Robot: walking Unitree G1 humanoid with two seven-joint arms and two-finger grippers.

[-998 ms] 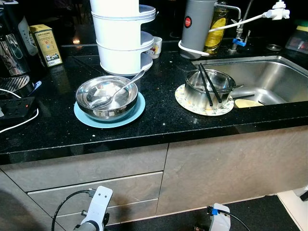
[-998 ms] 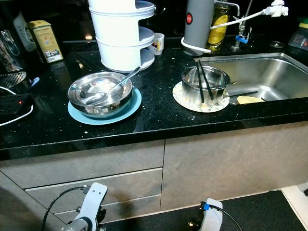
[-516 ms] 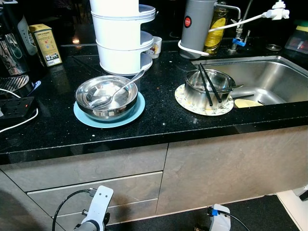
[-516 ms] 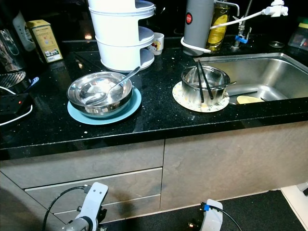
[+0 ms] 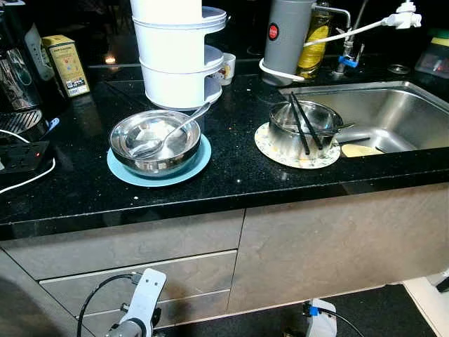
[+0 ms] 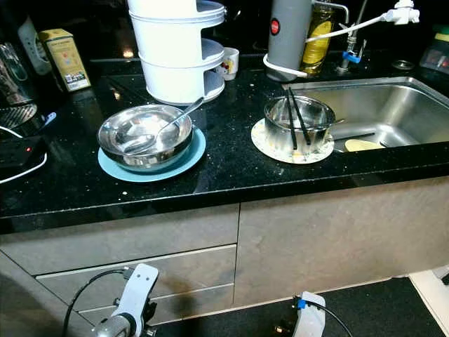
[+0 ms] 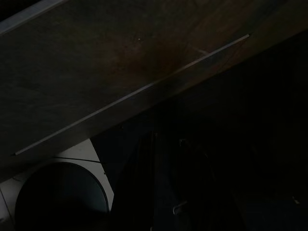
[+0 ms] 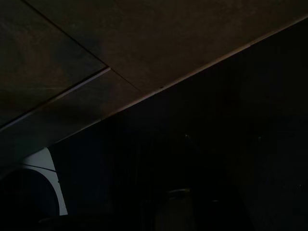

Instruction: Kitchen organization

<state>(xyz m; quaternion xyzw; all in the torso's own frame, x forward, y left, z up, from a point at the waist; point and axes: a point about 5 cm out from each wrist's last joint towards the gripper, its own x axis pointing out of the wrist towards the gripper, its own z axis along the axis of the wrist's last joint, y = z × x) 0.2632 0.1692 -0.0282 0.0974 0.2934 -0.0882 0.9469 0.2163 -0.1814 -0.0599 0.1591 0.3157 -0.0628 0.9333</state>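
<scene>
Head views: one steel bowl (image 5: 154, 141) holding one spoon (image 5: 172, 130) sits on one blue plate (image 5: 159, 163); a second bowl (image 5: 303, 127) bears two black chopsticks (image 5: 304, 123) on one patterned plate (image 5: 297, 152). Both arms hang far below the counter.

Wrist views: dark cabinet fronts; neither gripper's finger state can be told.

Very dark: the black fingers (image 7: 144, 192) point toward brown cabinet fronts (image 7: 120, 62), a dark round shape (image 7: 60, 197) beside them.
</scene>
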